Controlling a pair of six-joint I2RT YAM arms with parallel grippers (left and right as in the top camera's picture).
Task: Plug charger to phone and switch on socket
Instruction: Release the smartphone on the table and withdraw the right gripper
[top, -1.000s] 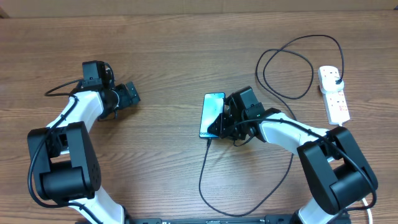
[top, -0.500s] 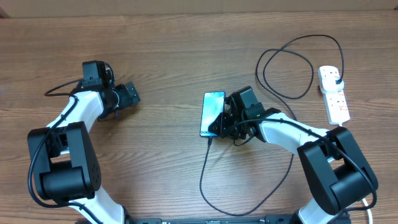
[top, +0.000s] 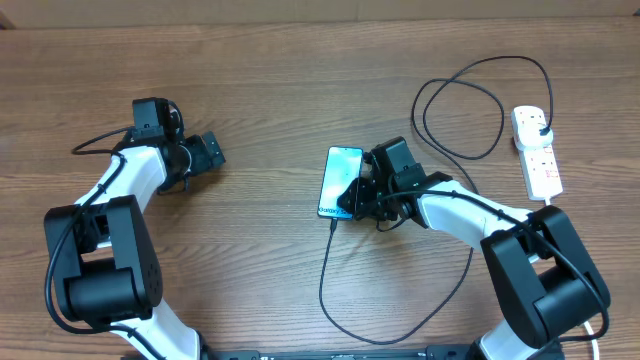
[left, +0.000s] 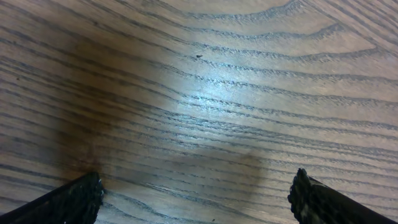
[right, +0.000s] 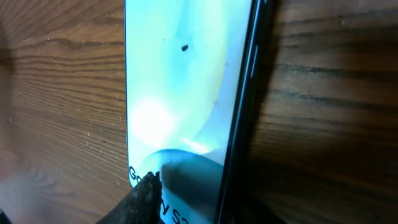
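The phone lies mid-table with its light-blue screen lit, and it runs down the middle of the right wrist view. My right gripper is at its lower right edge, part open; one dark fingertip lies over the "Galaxy" text. The black charger cable leaves the phone's bottom end, loops along the front and runs up to its plug in the white socket strip at far right. My left gripper is open and empty over bare wood, also seen in the left wrist view.
The cable makes a wide loop on the table behind the right arm. The strip's white cord is partly visible. The table's far edge runs along the top.
The phone's bottom end has shifted slightly to the left with my right gripper on it. The left arm has not moved.
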